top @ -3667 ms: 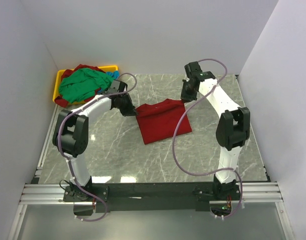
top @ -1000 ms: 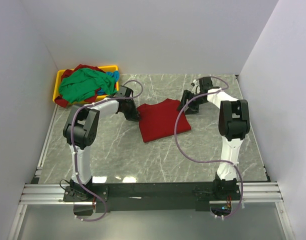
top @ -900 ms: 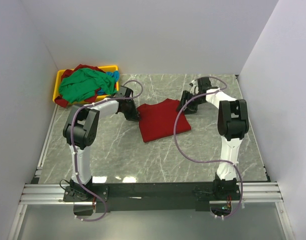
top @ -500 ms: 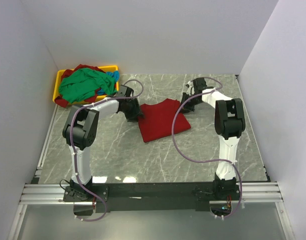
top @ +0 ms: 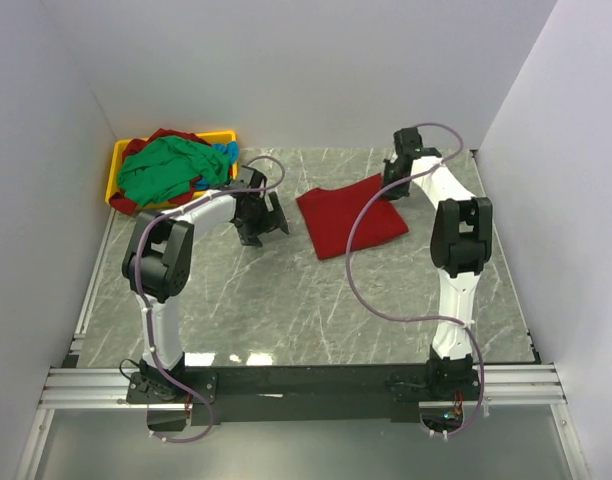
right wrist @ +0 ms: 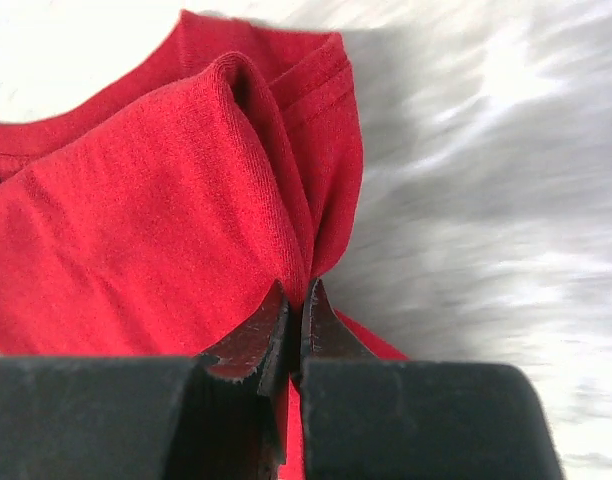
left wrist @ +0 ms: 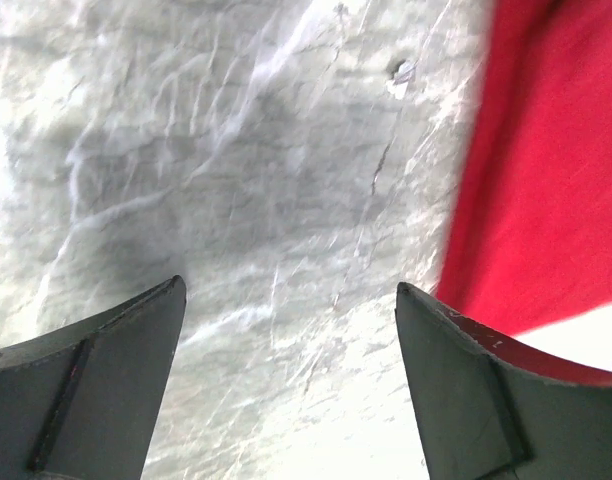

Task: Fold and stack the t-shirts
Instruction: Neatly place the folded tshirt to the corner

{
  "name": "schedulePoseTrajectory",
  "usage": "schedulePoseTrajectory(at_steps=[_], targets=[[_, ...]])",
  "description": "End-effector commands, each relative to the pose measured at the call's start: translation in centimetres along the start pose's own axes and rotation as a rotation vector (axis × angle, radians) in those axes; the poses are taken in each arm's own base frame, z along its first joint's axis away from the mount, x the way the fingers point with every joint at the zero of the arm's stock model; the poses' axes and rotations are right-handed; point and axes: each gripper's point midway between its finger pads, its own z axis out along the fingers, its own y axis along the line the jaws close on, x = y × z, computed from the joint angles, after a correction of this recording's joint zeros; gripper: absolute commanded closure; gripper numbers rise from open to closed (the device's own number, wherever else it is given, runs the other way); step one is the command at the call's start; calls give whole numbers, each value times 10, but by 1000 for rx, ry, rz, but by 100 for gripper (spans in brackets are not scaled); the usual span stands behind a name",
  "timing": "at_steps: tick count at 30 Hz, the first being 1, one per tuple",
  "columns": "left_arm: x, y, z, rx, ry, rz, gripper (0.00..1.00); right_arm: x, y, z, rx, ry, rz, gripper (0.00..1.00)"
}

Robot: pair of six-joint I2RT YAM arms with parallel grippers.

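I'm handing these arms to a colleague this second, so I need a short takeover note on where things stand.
Left gripper: open, empty, over the table beside the deep red t-shirt.
Right gripper: shut on a bunched edge of that shirt.
Things: the deep red t-shirt lies on the table, right of centre. The green t-shirt, blue cloth and another red shirt are heaped in the yellow tray at the far left corner.
Done: one shirt looks at least partly folded; nothing stacked.
Left: finish it, then fold and stack the heaped shirts.
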Motion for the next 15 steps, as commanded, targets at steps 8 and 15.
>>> schedulePoseTrajectory(at_steps=[8, 15], targets=[[-5, -9, -49, 25, -61, 4, 6, -67, -125, -7, 334, -134, 154, 100], [0, -8, -56, 17, -50, -33, 6, -105, -175, -16, 500, -215, 112, 100]])
